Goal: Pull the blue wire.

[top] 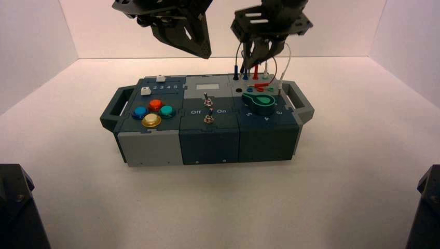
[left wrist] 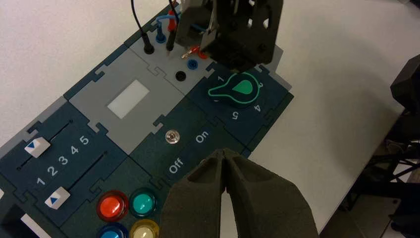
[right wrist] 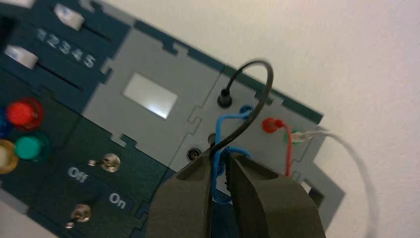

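Observation:
The blue wire [right wrist: 221, 120] loops up from its socket at the back right of the box [top: 155, 148] and runs down between my right gripper's [right wrist: 220, 157] fingers. The right gripper is slightly open around it, right over the wire sockets [top: 258, 61]. A black lead [right wrist: 262, 74] brushes past one finger. The blue plug [top: 245, 75] stands in its socket in the high view. In the left wrist view the blue wire [left wrist: 162, 20] arches beside the right gripper [left wrist: 213, 39]. My left gripper [left wrist: 225, 154] is shut and empty, held high above the box's middle [top: 203, 51].
A red lead [right wrist: 288, 153] and a white lead [right wrist: 349, 148] are plugged in beside the blue one. A green knob [top: 262, 102] sits in front of the sockets. Two toggle switches [top: 206, 98], coloured buttons [top: 153, 111] and sliders [left wrist: 37, 147] fill the rest of the box.

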`<state>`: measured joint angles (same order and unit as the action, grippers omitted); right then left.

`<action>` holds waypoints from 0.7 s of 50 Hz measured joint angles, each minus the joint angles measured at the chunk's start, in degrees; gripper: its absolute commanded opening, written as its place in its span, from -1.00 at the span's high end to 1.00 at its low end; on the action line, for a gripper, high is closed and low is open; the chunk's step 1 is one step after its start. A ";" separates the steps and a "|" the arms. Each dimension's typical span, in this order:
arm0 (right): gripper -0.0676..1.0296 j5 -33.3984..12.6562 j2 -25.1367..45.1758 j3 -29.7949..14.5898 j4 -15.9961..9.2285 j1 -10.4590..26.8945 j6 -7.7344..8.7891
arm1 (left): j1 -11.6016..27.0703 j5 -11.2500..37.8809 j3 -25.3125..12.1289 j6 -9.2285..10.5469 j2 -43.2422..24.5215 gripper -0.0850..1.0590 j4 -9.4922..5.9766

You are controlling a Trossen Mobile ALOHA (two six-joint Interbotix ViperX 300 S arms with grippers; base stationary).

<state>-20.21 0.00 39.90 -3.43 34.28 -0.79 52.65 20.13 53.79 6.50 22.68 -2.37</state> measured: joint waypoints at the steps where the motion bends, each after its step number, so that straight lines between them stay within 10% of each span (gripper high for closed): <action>1: 0.92 0.00 -0.18 0.00 0.09 0.00 0.00 | 0.00 0.00 -0.09 0.00 0.00 0.91 0.00; 35: 0.65 6.06 6.24 -1.58 0.70 -0.18 0.18 | -0.09 0.00 -0.26 -0.62 -0.18 0.91 0.00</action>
<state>-14.15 6.24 38.32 -2.72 34.10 -0.62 52.56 20.13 53.53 5.89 22.50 -2.37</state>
